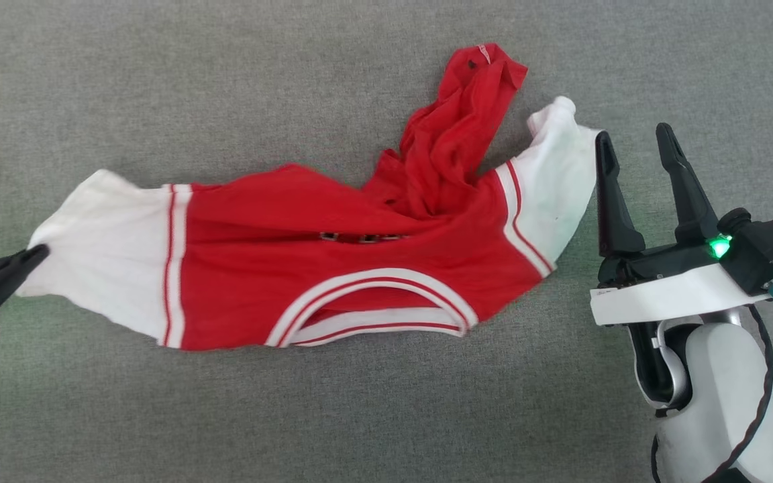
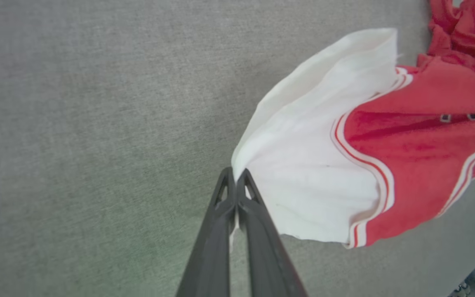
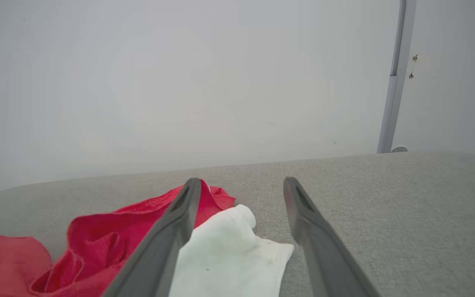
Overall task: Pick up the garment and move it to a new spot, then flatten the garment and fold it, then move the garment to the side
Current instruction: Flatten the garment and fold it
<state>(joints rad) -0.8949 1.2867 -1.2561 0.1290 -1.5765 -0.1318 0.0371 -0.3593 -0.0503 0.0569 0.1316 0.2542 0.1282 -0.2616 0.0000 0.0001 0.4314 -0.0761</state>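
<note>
The garment (image 1: 306, 268), a red jersey with white sleeves and striped trim, lies spread sideways on the grey fabric surface (image 1: 158, 80), its lower red part bunched up at the top. My left gripper (image 1: 41, 255) is shut on the tip of the left white sleeve (image 2: 303, 165); in the left wrist view the left gripper (image 2: 236, 175) pinches the sleeve's cuff edge. My right gripper (image 1: 635, 141) is open just right of the right white sleeve (image 1: 551, 181). In the right wrist view the right gripper (image 3: 241, 185) hovers with that sleeve (image 3: 229, 251) partly between its fingers, untouched.
The grey padded surface (image 3: 386, 198) extends on all sides of the jersey. Beyond its far edge stands a pale wall (image 3: 179, 82) with a grey vertical post (image 3: 394, 78) at the right.
</note>
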